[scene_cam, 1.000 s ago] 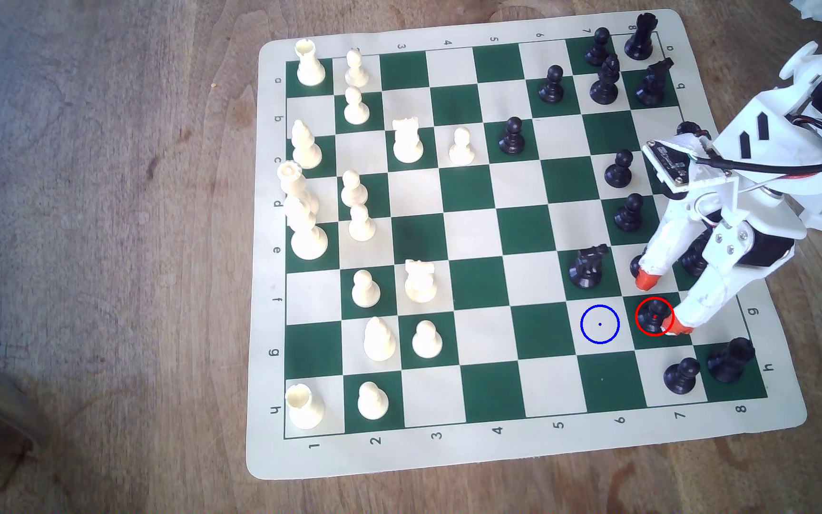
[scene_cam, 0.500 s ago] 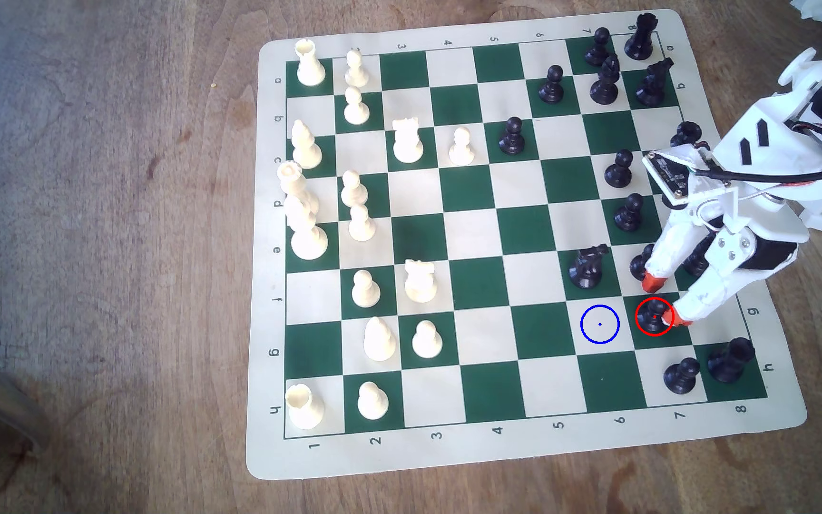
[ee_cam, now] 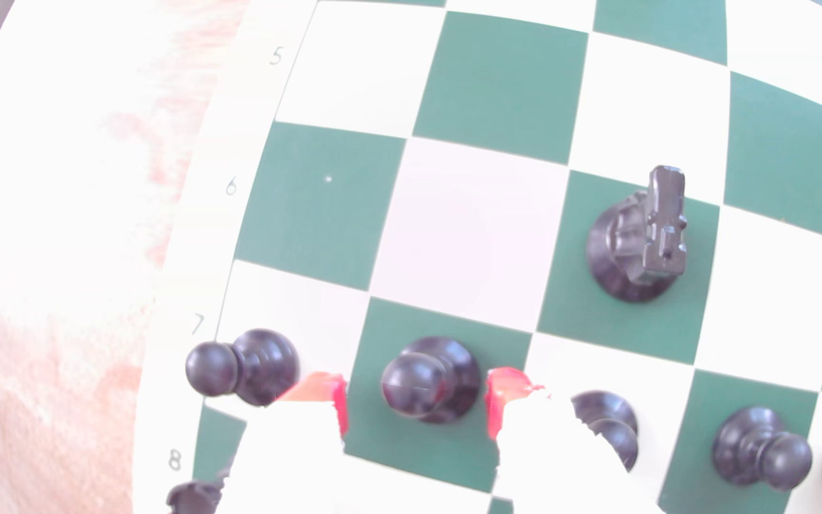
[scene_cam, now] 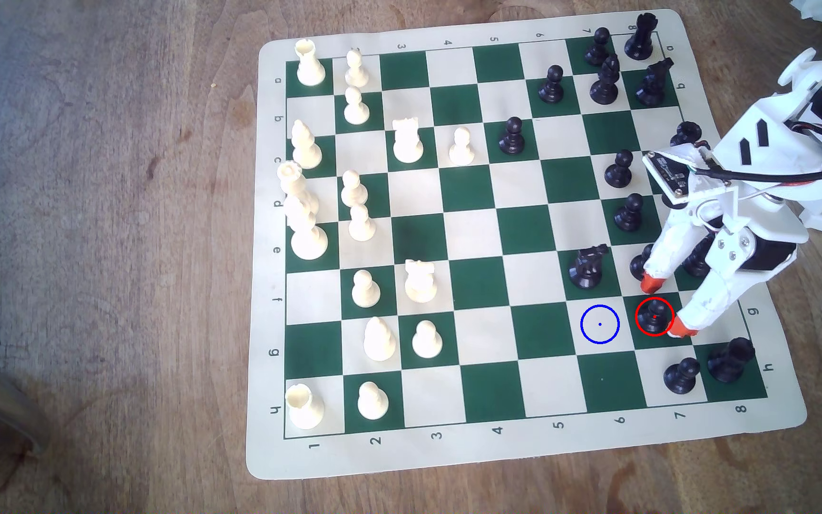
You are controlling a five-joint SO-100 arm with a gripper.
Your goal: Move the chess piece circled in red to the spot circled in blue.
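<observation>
The chess piece (scene_cam: 653,316), a small black pawn inside a red ring, stands upright on a dark green square near the exterior view's right edge of the board. My gripper (scene_cam: 666,305) is open and low over it, one orange fingertip on each side of the pawn. In the wrist view the pawn (ee_cam: 424,380) stands between the two orange pads (ee_cam: 337,395) with a gap on both sides. The spot (scene_cam: 600,324), a cream square with a blue ring, lies bare one square to the exterior view's left of the pawn. It is the cream square (ee_cam: 448,227) beyond the pawn in the wrist view.
A black knight (scene_cam: 587,267) stands directly next to the spot. Black pawns (scene_cam: 681,375) (scene_cam: 640,264) flank the ringed square, and a taller black piece (scene_cam: 730,358) stands in the corner. White pieces fill the exterior view's left half of the board (scene_cam: 498,445).
The finger nearer the board's edge has swung slightly outward from the pawn, widening the gap. The pawn has not moved.
</observation>
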